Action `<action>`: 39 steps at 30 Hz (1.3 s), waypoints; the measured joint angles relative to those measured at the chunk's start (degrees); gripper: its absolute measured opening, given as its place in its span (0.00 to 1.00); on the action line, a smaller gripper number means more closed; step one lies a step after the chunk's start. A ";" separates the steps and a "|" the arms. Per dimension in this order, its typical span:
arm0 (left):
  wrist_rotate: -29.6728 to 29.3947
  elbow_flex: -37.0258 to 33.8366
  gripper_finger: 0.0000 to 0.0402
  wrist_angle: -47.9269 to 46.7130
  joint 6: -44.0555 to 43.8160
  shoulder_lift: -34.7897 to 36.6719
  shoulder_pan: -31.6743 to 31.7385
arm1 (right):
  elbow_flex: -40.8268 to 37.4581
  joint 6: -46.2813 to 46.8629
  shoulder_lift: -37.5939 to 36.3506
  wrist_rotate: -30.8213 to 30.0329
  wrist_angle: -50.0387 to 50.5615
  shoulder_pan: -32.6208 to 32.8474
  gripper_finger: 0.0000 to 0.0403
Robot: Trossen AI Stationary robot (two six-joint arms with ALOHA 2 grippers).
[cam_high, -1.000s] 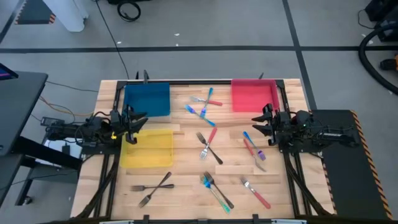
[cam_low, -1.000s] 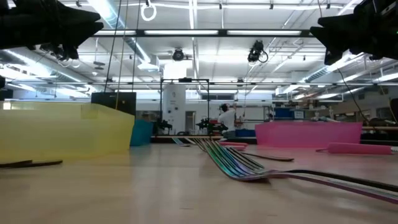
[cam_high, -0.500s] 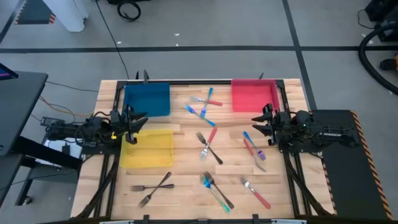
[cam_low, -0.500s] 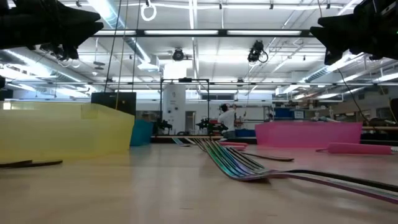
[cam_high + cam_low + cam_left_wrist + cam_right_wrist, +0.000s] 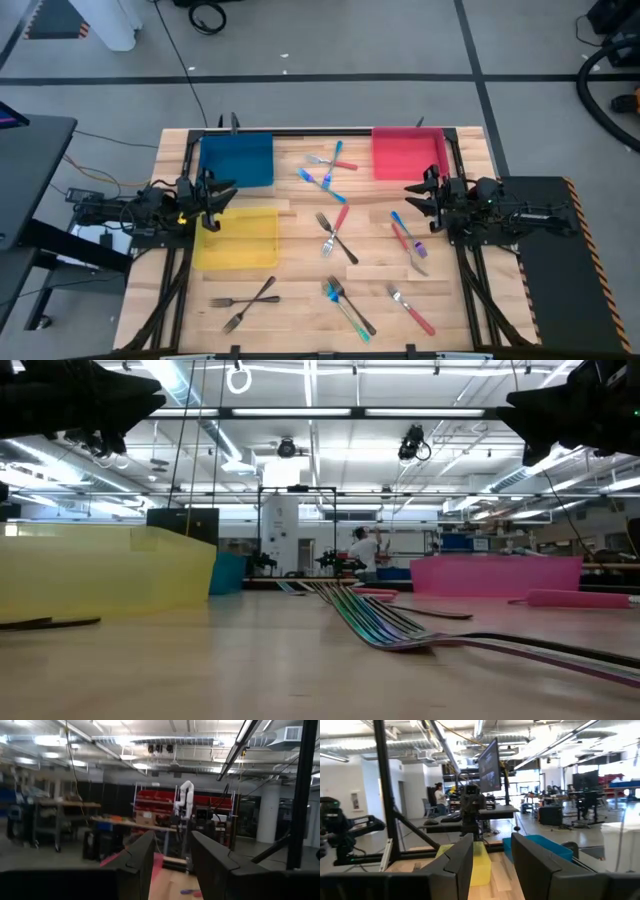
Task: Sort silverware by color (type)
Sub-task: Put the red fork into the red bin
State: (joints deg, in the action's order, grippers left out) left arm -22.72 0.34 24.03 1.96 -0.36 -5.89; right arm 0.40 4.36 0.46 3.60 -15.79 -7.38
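The left gripper hangs at the tabletop's left edge, between the blue tray and yellow tray, its jaws apart and holding nothing. The right gripper waits at the right edge beside the red tray, jaws likewise parted and empty. The forks lie scattered (several crossed in pairs) over the tabletop's middle and near edge, none in a tray.
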 joint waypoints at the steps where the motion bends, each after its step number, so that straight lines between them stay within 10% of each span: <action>1: -0.02 0.00 0.33 0.79 1.59 0.04 0.00 | -0.01 -0.02 0.00 -0.53 -0.01 0.00 0.35; 20: -0.02 0.02 0.33 2.16 2.35 0.02 0.02 | 0.58 6.03 0.13 -9.56 -5.60 0.00 0.35; 39: -2.16 0.02 0.33 6.54 0.76 0.00 0.04 | 25.07 17.78 20.89 -7.87 29.97 0.25 0.35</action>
State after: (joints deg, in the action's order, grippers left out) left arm -24.88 0.36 30.57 2.72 -0.36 -5.85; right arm 25.48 22.14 21.35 -4.27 14.18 -7.13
